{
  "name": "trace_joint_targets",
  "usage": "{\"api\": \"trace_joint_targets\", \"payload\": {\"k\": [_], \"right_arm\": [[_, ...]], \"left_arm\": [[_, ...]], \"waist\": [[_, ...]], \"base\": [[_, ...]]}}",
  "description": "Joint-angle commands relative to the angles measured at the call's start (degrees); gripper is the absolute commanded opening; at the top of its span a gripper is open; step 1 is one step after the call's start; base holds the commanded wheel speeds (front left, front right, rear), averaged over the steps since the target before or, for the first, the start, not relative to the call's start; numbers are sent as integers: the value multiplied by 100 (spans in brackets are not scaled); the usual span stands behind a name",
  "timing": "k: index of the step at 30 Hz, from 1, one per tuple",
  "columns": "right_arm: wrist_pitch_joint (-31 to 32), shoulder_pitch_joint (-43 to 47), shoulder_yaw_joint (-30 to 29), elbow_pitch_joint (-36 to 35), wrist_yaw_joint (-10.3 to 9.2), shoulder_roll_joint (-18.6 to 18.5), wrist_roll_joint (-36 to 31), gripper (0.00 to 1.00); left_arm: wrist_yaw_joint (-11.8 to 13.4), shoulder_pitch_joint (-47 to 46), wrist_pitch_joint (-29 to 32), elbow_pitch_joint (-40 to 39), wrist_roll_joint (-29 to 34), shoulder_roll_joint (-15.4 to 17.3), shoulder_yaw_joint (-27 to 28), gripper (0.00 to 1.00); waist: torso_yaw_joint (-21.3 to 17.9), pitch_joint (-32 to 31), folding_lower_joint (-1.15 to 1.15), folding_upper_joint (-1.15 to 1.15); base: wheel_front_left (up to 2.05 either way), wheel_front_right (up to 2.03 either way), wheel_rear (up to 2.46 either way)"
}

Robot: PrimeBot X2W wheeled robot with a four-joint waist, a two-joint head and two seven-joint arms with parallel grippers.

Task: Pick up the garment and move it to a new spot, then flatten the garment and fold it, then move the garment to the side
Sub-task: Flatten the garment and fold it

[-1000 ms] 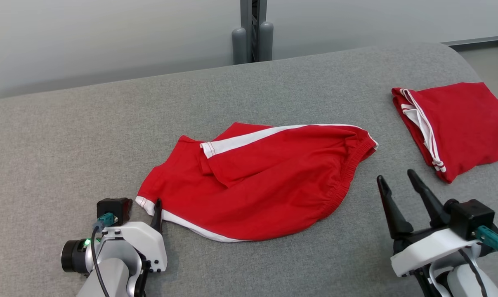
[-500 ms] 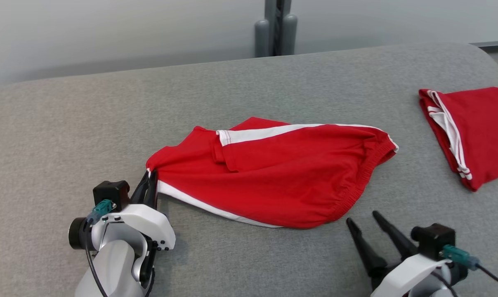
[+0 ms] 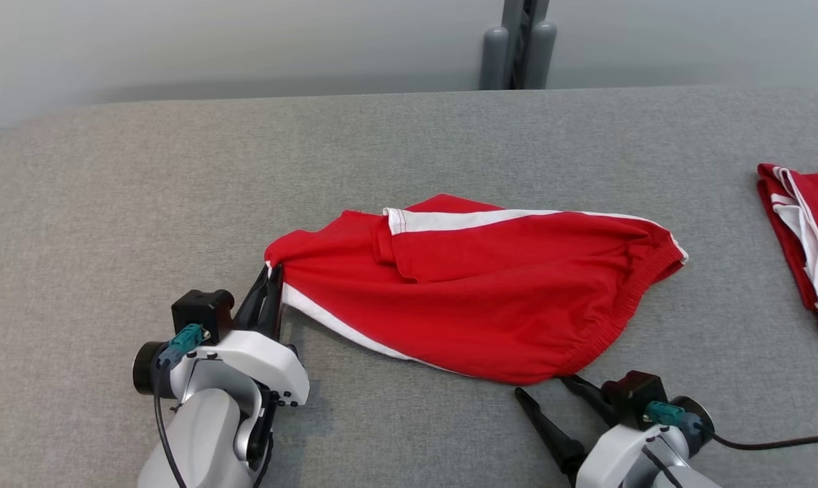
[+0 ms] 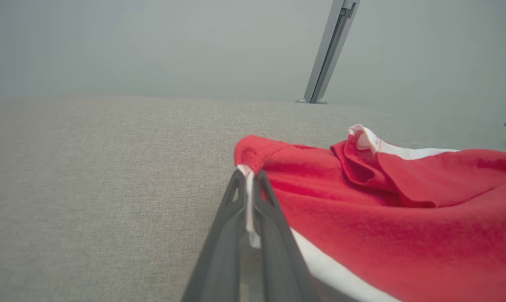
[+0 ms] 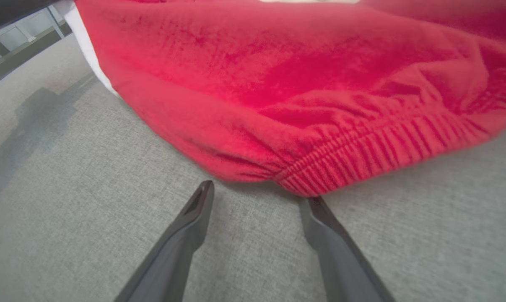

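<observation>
The shorts (image 3: 490, 298) lie near the middle of the grey surface (image 3: 178, 169), rumpled, with their long axis running left to right: a leg hem at the left end, the elastic waistband (image 3: 625, 318) at the right. The left gripper (image 3: 272, 274) is pressed together on the near left corner, and its wrist view shows the white hem (image 4: 248, 201) pinched between the two fingers, with the red cloth (image 4: 382, 209) trailing off to its right. The right gripper (image 3: 542, 386) is spread wide and holds nothing. It sits at the near edge of the shorts, fingers aimed away from the robot at the lower end of the waistband. In its wrist view the gathered elastic (image 5: 382, 155) lies just ahead of the tips (image 5: 260, 193), one finger right at the cloth's edge, though I cannot tell if it touches, and the other finger over bare surface. So the next grasp seems to belong to the right arm, far the nearer to that end: a short push forward should bring the waistband between its jaws. With both ends held along the long axis, the shorts could then be lifted and carried. A second red garment (image 3: 802, 230) lies folded well apart at the far right
</observation>
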Motion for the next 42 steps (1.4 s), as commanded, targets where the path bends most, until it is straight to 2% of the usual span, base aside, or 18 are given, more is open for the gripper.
{"api": "trace_joint_targets", "payload": {"k": [1, 5, 6, 7, 8, 9, 17, 23, 31, 36, 42], "right_arm": [[-52, -101, 98, 106, 1, -25, 40, 100], [-155, -283, 303, 289, 1, 7, 130, 100], [-177, -318, 337, 317, 1, 5, 157, 95], [-177, -318, 337, 317, 1, 5, 157, 95], [-189, -343, 369, 342, 1, 6, 189, 38], [-213, -393, 413, 359, 1, 3, 262, 0], [-236, -423, 420, 33, 1, -183, 666, 0], [-234, -510, 396, -635, 1, -702, 1105, 0], [-234, -617, 30, -1450, 1, -1345, 1589, 0], [-235, -603, -128, -1759, 1, -1520, 1722, 0], [-235, -611, -450, -2176, 1, -1558, 1864, 0]], "left_arm": [[36, 45, -20, -25, -36, 27, -6, 0], [61, 66, -21, -74, -62, 25, -42, 0], [71, 80, -21, -81, -70, 25, -45, 0], [71, 80, -21, -81, -70, 25, -45, 0], [72, 92, -21, -85, -78, 25, -48, 0], [90, 108, -21, -90, -92, 25, -49, 0], [127, 134, -22, -111, -112, 54, 41, 0], [119, 176, -21, -181, -130, 129, 117, 0], [116, 266, -21, -324, -193, 145, 188, 0], [90, 278, -21, -424, -209, 140, 164, 0], [115, 284, -21, -652, -237, 152, 132, 0]], "waist": [[37, -1, 0, 0], [70, -6, 0, 0], [71, -6, 0, 0], [71, -6, 0, 0], [72, -5, 0, 0], [69, -7, 0, 0], [24, -46, 0, 0], [-48, -165, 0, 0], [-105, -330, 0, 0], [-114, -396, 0, 0], [-106, -428, 0, 0]], "base": [[0, 0, 0], [0, 0, 0], [0, 0, 0], [0, 0, 0], [0, 0, 0], [0, 0, 0], [0, 0, 0], [0, 0, 0], [0, 0, 0], [0, 0, 0], [0, 0, 0]]}}
